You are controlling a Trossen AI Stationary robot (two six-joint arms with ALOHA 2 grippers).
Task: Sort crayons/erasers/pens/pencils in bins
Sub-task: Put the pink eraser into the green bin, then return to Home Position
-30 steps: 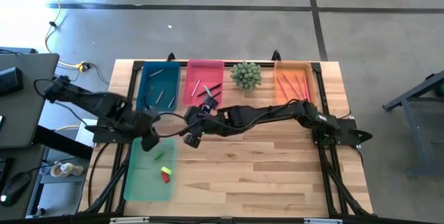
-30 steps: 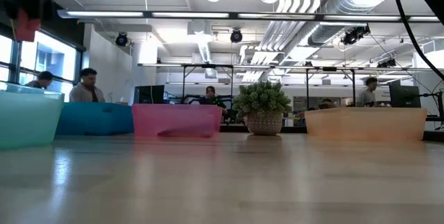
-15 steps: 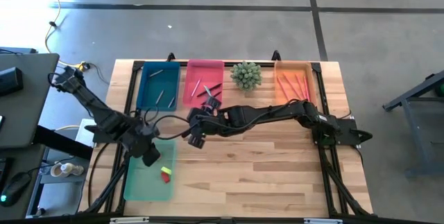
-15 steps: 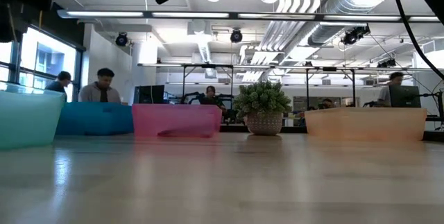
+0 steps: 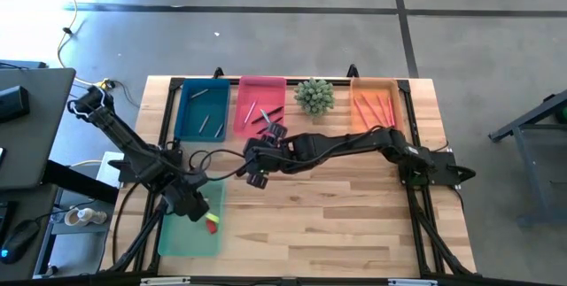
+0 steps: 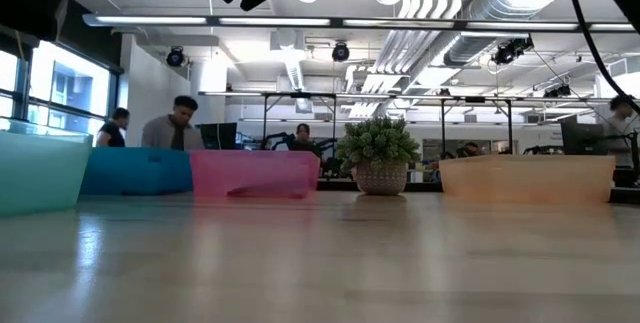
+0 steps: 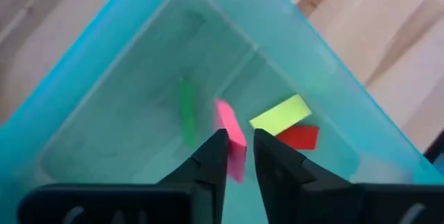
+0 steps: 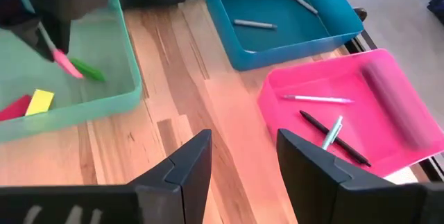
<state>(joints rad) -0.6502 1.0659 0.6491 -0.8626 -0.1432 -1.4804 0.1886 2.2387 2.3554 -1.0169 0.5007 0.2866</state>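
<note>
My left gripper (image 5: 197, 206) is over the pale-green bin (image 5: 177, 237) and shut on a pink-red eraser (image 7: 231, 137). On that bin's floor lie a green eraser (image 7: 187, 111), a yellow eraser (image 7: 281, 113) and a red eraser (image 7: 298, 137). My right gripper (image 5: 257, 178) is open and empty above the bare table, between the pale-green bin and the pink bin (image 5: 260, 122). The teal bin (image 5: 202, 131) and the orange bin (image 5: 376, 122) stand along the far edge. My left gripper pinches the pink-red eraser's upper end (image 7: 234, 156) between its two fingertips, from above, slanting down. The eraser hangs below the fingers inside the bin's walls, beside the green eraser; it also shows in the right wrist view (image 8: 67, 64). Whether its lower end touches the floor cannot be told.
The teal bin holds grey sticks (image 8: 255, 23), the pink bin holds pens (image 8: 316, 99), and the orange bin holds pink-red sticks (image 5: 372, 106). A small spiky plant (image 5: 314, 96) stands between the pink and orange bins. Bare wood lies to the right of the pale-green bin. People show in the room behind.
My left gripper has gone toward the table's near edge with the pink-red eraser, from the pale-green bin's far end to over its middle. My right gripper has drifted a little toward the table's right edge.
</note>
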